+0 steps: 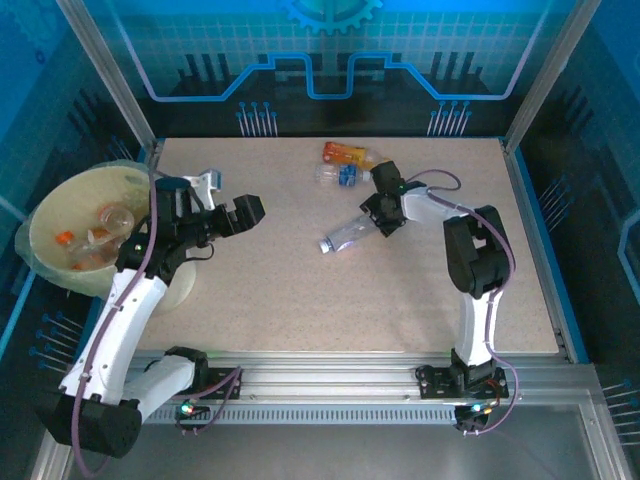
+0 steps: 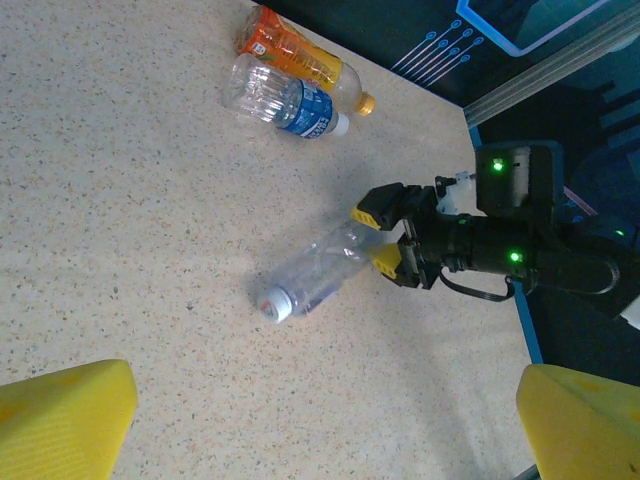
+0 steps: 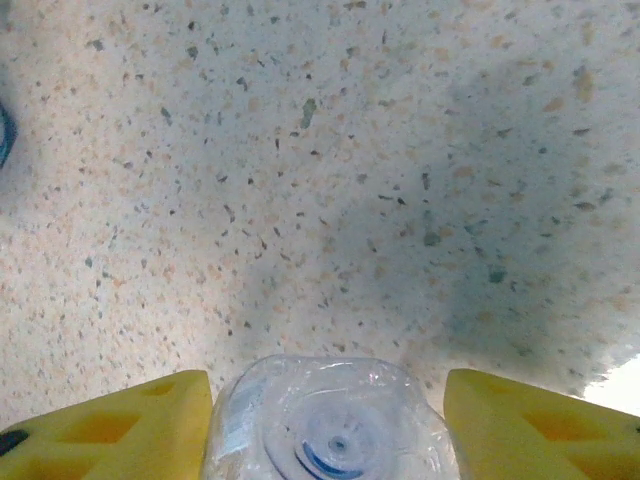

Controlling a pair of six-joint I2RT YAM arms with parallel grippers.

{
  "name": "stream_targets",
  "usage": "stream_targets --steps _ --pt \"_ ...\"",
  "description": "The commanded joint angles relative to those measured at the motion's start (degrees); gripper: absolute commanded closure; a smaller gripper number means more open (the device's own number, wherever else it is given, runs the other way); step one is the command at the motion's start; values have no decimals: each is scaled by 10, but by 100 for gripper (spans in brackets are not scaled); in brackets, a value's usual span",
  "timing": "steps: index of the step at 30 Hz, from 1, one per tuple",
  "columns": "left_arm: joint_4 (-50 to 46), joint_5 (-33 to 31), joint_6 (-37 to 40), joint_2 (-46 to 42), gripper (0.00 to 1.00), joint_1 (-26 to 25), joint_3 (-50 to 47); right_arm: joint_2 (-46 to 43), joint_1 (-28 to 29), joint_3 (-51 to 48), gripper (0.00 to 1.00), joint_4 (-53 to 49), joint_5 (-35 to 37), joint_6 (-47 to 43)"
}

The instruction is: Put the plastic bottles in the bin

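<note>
- while the right gripper (image 2: 385, 235) straddles the base end of the clear bottle (image 2: 320, 268), that bottle lies on its side near the middle of the table (image 1: 300, 290), with its cap pointing away from the gripper.
- in the right wrist view the yellow pads (image 3: 120, 425) sit at or just beside the bottle's wall on either side; whether they already pinch it i cannot tell.
- the left gripper (image 1: 228, 203) hangs wide open and empty just beside the bin (image 1: 50, 210), which stands at the table's left edge with a few bottles inside.
- the orange-labelled bottle (image 2: 295, 50) and the blue-labelled bottle (image 2: 285, 98) lie touching, side by side, near the far edge.
- the clear bottle looks empty, so it is probably very light; its thin wall should dent under a squeeze and feel slick.
- a hold at the very base may let the cap end droop or the bottle squirt out, so a moderate grip further along the body seems safer.
</note>
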Motion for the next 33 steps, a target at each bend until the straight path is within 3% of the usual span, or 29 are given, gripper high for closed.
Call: stream_targets --steps 1,14,21,33 --pt "5 14 1 0 1 -2 -12 -40 2 -27 38 21 3 -46" --pt "15 43 -2 -3 1 -3 -29 -137 3 -157 50 76 -34 -140" --pt "40 55 -10 0 1 -12 -38 -159 2 -175 53 108 -47 -156" --pt "114 64 11 30 1 -69 -81 -260 7 -241 60 209 -87 -167"
